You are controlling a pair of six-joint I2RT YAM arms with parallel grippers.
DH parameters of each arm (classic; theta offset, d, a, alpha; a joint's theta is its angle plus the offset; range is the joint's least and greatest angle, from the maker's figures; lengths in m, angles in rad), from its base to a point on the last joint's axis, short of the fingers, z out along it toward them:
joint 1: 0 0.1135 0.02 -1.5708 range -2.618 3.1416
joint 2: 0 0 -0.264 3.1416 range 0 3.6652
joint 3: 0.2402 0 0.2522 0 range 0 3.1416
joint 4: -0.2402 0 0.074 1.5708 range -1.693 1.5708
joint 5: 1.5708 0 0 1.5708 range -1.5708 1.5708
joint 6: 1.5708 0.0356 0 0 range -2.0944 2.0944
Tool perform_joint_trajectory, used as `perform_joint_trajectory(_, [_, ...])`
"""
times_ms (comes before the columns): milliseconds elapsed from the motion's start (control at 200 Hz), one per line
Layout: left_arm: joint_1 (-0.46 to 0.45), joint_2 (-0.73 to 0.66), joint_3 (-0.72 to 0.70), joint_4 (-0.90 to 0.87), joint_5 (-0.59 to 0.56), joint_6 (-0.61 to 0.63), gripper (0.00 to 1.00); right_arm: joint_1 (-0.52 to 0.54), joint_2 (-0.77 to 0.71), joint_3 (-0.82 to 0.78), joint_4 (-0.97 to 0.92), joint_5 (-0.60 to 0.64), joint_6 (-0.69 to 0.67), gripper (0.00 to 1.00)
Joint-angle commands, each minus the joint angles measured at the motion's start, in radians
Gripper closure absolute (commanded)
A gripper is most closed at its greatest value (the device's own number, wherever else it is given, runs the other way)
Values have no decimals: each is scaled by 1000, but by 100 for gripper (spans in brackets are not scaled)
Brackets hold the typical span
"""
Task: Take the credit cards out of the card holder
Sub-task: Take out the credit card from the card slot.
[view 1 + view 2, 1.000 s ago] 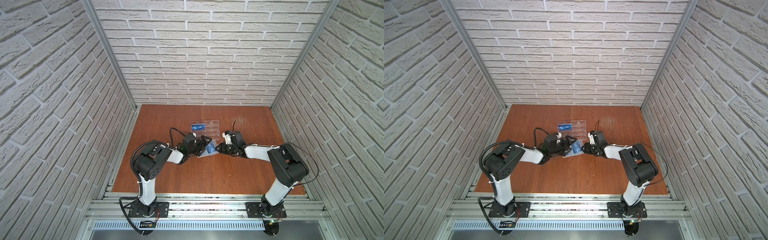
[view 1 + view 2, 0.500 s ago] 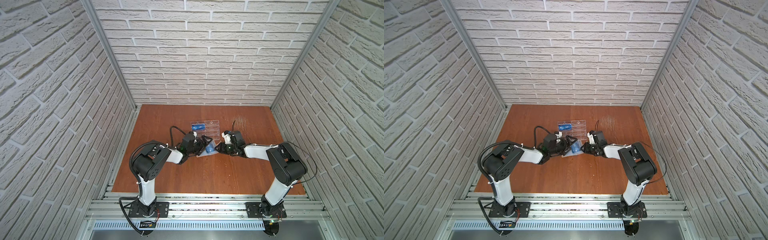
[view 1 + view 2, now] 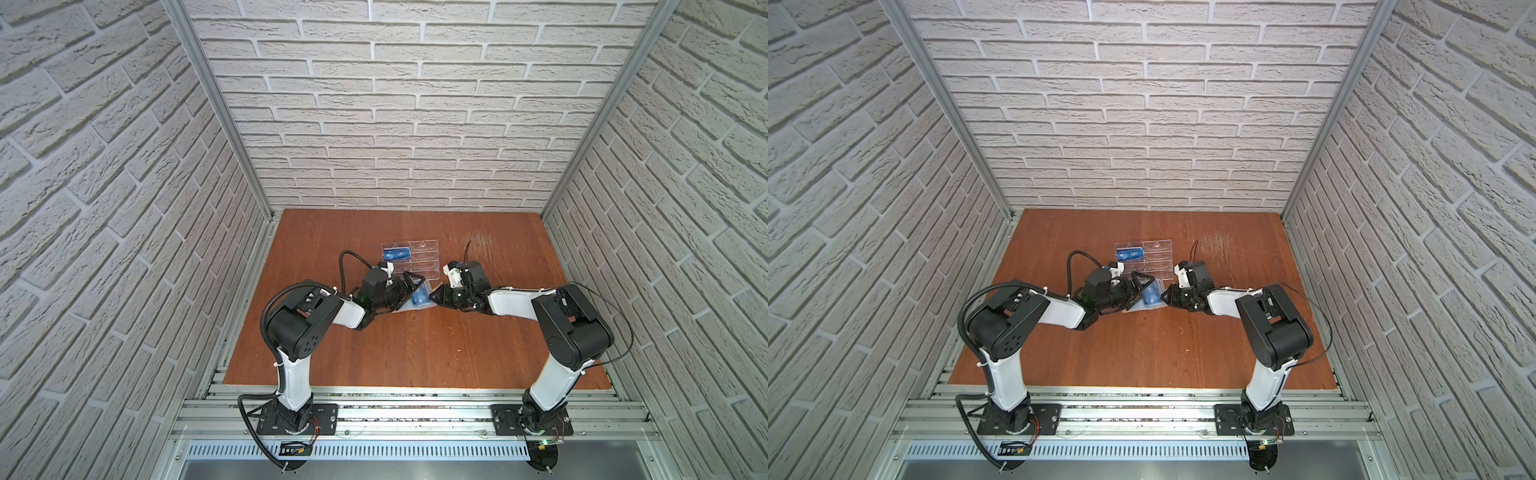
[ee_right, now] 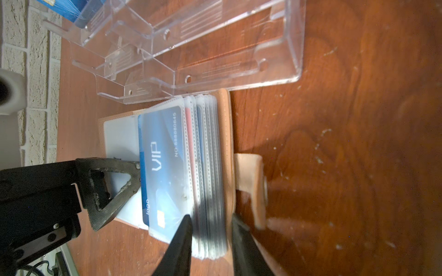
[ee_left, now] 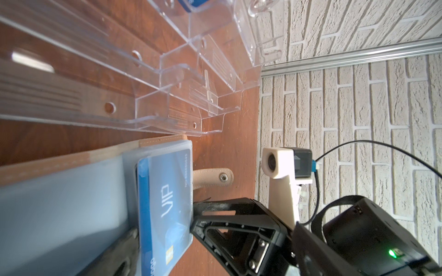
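Straddling card holder (image 4: pixel 226 143) sleeves with right gripper (image 4: pixel 210 216), clamp unclear; left gripper (image 3: pixel 1138 286) spread wide. Lies open on table (image 4: pixel 334 143), just beside acrylic rack (image 4: pixel 215 47). Judging credit card (image 4: pixel 162 162) thin, stiff, slick: pinch its exposed edge.

Both arms stretch low and inward, tips nearly meeting.
The left gripper (image 3: pixel 409 289) is spread wide; the right gripper (image 4: pixel 211 239) has its jaws narrowly apart.
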State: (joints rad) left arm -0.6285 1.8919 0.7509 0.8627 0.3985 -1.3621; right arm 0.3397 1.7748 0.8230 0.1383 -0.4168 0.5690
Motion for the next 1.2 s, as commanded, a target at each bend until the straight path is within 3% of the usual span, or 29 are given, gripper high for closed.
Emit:
perform_joint_trajectory(0, [-6,7,-11,180,66,27,2,13,43,4,-36,-18,-1,71])
perform_joint_trajectory(760, [-53,29,26,92,67,139,9,14,54,5,-11,-58,5,69])
perform_joint_trajectory(1195, [-39,42,8,135,60,136,18,-11,0,-23,15,-59,18,57])
